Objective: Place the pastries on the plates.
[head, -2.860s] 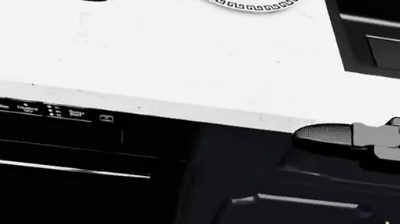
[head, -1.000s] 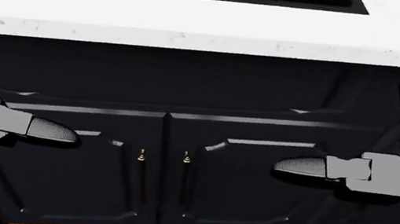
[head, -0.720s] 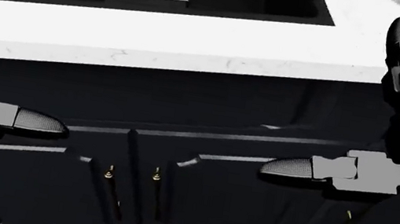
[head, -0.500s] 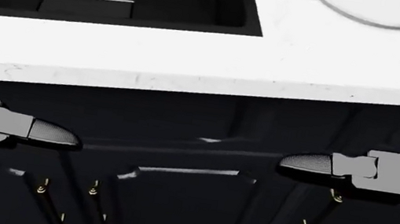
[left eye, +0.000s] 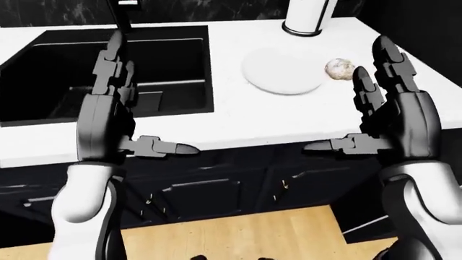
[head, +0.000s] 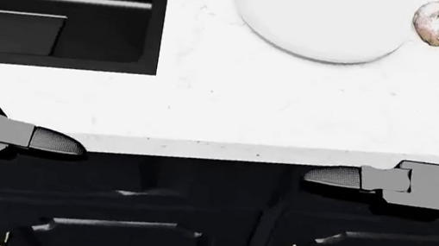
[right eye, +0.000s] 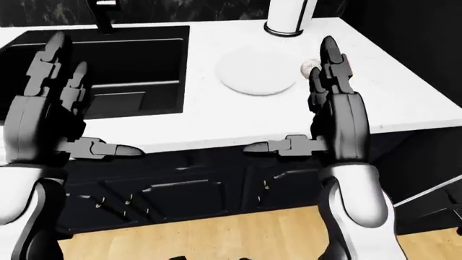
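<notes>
A plain white plate (left eye: 281, 73) lies on the white counter to the right of the sink; it also shows at the top of the head view (head: 322, 17). A round pale pastry (left eye: 339, 69) lies on the counter just right of the plate, apart from it. My left hand (left eye: 148, 100) is open and empty, raised over the counter edge below the sink. My right hand (left eye: 346, 100) is open and empty, raised over the counter edge below the plate and pastry, touching neither.
A black sink (left eye: 108, 65) is set in the counter (left eye: 238, 122) at the left, with a dark faucet (left eye: 123, 11) above it. A white cylinder on a dark base (left eye: 307, 16) stands above the plate. Dark cabinet doors (left eye: 216, 189) and wood floor (left eye: 238, 235) lie below.
The camera has moved right along the counter: the patterned plate with a pastry left view, the sink passed to the left, and the white plate and pastry came in. Both hands stay open.
</notes>
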You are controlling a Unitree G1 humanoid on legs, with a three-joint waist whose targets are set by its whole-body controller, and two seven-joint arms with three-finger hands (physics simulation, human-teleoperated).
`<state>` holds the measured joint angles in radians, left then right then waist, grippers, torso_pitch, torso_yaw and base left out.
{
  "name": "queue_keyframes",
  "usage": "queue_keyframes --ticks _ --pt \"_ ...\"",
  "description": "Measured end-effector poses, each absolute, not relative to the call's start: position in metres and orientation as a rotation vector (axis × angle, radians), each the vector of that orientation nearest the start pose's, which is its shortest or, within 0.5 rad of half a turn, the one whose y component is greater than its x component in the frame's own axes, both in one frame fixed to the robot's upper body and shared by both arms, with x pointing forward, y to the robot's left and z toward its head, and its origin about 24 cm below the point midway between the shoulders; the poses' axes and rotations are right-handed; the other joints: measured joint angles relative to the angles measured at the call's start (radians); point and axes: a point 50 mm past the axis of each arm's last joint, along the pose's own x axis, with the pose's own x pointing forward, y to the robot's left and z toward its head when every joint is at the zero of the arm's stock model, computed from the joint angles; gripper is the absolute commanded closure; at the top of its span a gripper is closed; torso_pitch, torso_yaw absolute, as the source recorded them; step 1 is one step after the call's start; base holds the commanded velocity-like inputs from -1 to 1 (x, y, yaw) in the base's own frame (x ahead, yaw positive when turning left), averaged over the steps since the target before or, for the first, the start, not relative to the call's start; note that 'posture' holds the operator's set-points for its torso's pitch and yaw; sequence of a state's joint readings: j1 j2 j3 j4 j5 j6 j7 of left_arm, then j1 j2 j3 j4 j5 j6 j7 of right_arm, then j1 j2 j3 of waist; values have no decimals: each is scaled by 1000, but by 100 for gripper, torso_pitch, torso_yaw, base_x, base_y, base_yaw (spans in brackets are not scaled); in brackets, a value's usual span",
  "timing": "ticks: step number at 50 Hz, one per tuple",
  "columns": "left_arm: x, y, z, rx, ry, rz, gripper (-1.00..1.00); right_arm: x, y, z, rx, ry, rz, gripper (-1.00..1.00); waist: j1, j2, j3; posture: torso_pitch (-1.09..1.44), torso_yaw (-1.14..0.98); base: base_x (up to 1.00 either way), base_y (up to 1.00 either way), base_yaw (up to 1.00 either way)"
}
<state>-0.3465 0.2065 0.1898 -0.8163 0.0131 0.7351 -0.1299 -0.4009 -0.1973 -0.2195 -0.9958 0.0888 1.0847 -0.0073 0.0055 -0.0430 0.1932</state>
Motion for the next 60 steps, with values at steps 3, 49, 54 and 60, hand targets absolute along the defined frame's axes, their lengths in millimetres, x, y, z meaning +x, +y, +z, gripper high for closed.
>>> queue_keyframes --ticks 3,49,54,60 --pt "233 181 240 217 -440 22 -100 217 -174 246 -119 -344 -61 -100 6 28 -2 31 0 20 -35 0" --pt "230 187 237 236 -445 57 -100 216 -169 246 -118 -350 -46 -100 -6 41 -17 31 0 9 -27 0" --pt "231 188 234 237 -436 63 -100 217 -169 242 -105 -325 -41 -100 0 81 -10 31 0 0 -34 0" --pt "228 188 239 244 -470 66 -100 215 -169 245 -111 -344 -48 -100 -15 108 -32 31 0 0 -80 0"
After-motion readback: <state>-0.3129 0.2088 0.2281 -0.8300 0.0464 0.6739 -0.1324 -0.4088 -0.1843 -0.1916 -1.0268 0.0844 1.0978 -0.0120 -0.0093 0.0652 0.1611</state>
